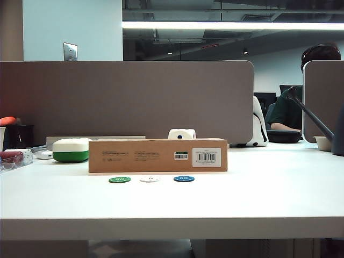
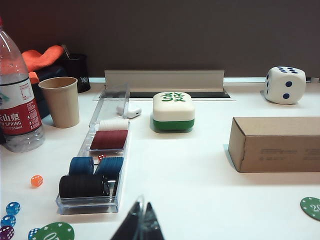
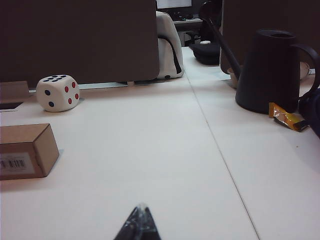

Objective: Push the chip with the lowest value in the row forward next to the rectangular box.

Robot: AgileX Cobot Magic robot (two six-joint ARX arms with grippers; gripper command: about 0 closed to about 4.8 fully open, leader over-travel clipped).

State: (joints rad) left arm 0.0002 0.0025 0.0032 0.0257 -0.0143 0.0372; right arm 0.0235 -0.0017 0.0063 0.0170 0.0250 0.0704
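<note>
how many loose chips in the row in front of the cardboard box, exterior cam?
3. Green chip on the left, white chip in the middle, blue chip on the right, all apart from the cardboard box. None looks hidden.

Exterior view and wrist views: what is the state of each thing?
White chip: flat, middle of row, apart from box.
Green chip: flat, left end.
Blue chip: flat, right end.
Box: closed, lying behind row.
Left gripper: jaws shut, above table.
Right gripper: jaws shut, above table.
Cup: upright.

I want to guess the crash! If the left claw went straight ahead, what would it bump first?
Probably the white-and-green case. The left claw looks shut and points across bare table toward it, though depth is hard to judge.
</note>
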